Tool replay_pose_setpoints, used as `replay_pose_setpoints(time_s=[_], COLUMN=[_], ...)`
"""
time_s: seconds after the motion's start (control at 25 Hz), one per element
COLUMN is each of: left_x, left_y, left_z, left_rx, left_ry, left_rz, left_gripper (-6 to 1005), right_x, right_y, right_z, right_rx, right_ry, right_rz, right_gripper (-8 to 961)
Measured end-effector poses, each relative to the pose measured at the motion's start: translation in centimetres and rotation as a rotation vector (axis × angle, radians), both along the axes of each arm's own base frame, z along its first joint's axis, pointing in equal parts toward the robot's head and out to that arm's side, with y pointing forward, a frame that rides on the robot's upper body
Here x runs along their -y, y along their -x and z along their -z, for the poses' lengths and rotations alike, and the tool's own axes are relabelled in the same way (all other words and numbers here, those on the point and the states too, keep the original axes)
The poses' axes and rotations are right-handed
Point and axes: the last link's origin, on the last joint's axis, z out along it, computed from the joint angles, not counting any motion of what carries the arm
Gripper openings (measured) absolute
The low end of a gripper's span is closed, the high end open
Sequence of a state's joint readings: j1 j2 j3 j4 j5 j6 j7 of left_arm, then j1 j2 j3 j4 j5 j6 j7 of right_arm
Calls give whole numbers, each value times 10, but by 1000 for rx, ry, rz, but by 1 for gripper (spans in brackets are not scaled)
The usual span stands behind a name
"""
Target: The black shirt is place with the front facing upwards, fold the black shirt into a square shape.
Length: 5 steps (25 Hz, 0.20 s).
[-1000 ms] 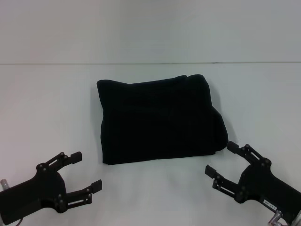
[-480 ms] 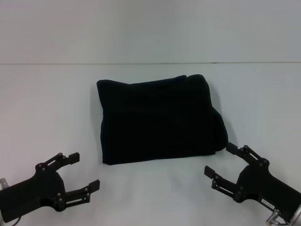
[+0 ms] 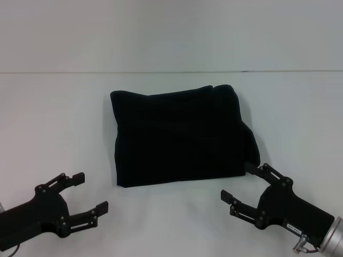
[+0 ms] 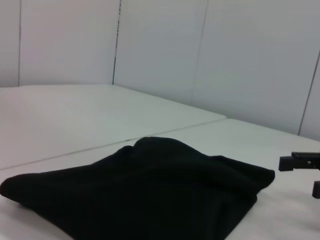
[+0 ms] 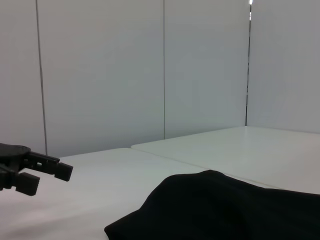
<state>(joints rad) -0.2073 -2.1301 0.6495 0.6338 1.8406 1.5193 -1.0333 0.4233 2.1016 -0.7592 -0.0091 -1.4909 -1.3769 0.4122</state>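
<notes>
From the head view, the black shirt (image 3: pixel 182 136) lies in the middle of the white table (image 3: pixel 53 118). It is folded into a thick rectangle that is wider than it is deep. Its edges are a bit puffy, and the right side bulges out. No letters show on it.

The left gripper (image 3: pixel 90 193) is low on the left, near the front of the table. Its two fingers are spread wide apart and there is nothing between them. It is well apart from the shirt.

The right gripper (image 3: pixel 238 182) is low on the right. Its fingers are spread wide too, and they hold nothing. One fingertip sits just beside the shirt's near right corner. It is not clear if it touches the cloth.

From the left wrist view, the shirt (image 4: pixel 145 190) looks like a low dark mound on the table (image 4: pixel 60 120). Past its far end, the tips of the right gripper (image 4: pixel 305 172) poke in at the edge. White wall panels (image 4: pixel 200 50) stand behind.

From the right wrist view, the shirt (image 5: pixel 225 210) fills the near corner. The left gripper (image 5: pixel 42 177) shows farther off, over the table (image 5: pixel 210 145), with its fingers apart and empty.
</notes>
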Motion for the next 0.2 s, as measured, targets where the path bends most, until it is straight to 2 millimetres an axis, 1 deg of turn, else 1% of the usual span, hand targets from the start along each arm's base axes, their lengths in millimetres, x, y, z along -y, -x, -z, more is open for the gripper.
replay_pose_setpoints(time_s=[0.2], left_x=[-1], left_y=[0], left_z=[2], left_rx=[-20], left_ry=[10], left_rz=[10], left_gripper=[947], right_x=[-1], right_y=[-1], right_z=[0], right_rx=[5], right_ry=[-1], right_rz=[7], right_gripper=[902])
